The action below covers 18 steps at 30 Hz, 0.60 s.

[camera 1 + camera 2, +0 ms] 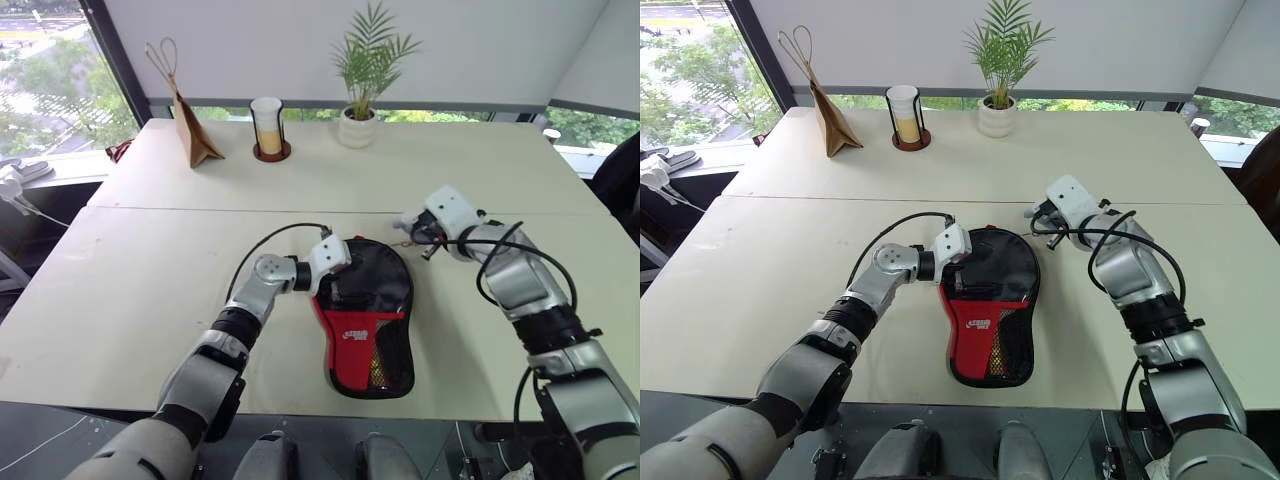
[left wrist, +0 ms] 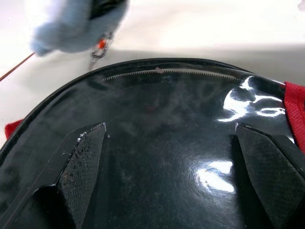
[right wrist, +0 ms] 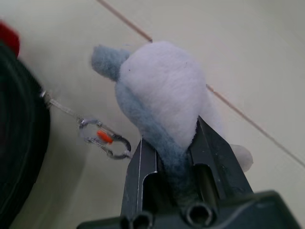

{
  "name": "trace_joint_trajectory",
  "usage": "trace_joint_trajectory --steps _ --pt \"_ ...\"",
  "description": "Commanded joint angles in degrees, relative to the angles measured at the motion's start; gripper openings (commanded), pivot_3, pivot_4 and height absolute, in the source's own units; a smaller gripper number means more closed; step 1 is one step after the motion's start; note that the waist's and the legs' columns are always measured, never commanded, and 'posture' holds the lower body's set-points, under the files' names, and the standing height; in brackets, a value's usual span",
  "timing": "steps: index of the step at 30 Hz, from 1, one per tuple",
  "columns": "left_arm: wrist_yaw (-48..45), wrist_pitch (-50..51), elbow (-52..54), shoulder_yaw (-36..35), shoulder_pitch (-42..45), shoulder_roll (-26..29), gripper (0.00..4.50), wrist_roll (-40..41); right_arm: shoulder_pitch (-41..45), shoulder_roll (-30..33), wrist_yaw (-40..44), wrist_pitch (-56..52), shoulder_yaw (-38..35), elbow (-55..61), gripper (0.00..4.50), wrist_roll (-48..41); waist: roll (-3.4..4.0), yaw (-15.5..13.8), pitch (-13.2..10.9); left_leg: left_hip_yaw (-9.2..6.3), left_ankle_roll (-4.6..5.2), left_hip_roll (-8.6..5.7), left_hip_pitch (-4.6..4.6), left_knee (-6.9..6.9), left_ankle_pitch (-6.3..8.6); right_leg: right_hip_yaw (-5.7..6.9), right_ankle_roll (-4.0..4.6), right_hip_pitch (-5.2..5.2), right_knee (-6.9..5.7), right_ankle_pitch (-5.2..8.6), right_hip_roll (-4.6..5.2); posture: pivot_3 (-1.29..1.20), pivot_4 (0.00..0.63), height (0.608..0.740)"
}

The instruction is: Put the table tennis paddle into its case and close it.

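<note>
Looking at the case [image 1: 366,318], it's lying flat on the surface [image 1: 150,270] near the front edge, and I'd guess it's a light, floppy fabric thing with a slick glossy top, so pressing it down like the left gripper [image 1: 332,278] is doing, fingers spread wide on the shiny black panel, makes sense. The right gripper [image 3: 174,143] is pinching the fluffy ball [image 3: 162,95], which is soft and squishy but clipped toward the zip line, probably the easiest handle for tugging it closed. Can't tell if the paddle is sitting inside.
</note>
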State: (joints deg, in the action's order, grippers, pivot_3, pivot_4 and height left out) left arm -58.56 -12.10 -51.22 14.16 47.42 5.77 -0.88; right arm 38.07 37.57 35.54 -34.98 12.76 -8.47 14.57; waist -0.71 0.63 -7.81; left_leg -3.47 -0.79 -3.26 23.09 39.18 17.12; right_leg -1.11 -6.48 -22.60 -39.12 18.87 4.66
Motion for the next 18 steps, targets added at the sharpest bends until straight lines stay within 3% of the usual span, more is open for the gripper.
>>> trace_joint_trajectory --steps 1,8,18 --pt "2.36 2.24 -5.5 3.98 -2.3 2.21 4.5 -6.19 -1.16 2.79 1.53 -3.86 -2.69 7.13 0.02 -0.09 -0.01 -0.07 0.0 -0.01 0.04 0.0 -0.07 0.0 0.02 0.0 0.0 0.08 0.02 0.0 0.0 0.0 0.15 0.74" --pt "5.06 2.15 -7.75 5.94 -1.12 2.67 4.5 -7.72 -5.26 6.65 4.65 -9.29 -3.92 14.43 0.02 -1.69 -0.02 -0.23 0.01 -0.04 0.41 0.0 -0.64 -0.07 0.23 0.01 0.0 0.69 0.15 0.0 -0.01 0.0 0.15 0.74" --pt "5.75 2.19 -9.02 7.06 -0.67 2.3 4.5 -8.43 -9.69 11.88 9.76 -18.22 -6.54 24.68 0.02 -6.77 -0.04 -0.25 0.02 -0.11 0.45 0.02 -0.73 -0.06 0.26 0.01 -0.01 0.91 0.36 0.01 0.04 0.0 0.15 0.74"
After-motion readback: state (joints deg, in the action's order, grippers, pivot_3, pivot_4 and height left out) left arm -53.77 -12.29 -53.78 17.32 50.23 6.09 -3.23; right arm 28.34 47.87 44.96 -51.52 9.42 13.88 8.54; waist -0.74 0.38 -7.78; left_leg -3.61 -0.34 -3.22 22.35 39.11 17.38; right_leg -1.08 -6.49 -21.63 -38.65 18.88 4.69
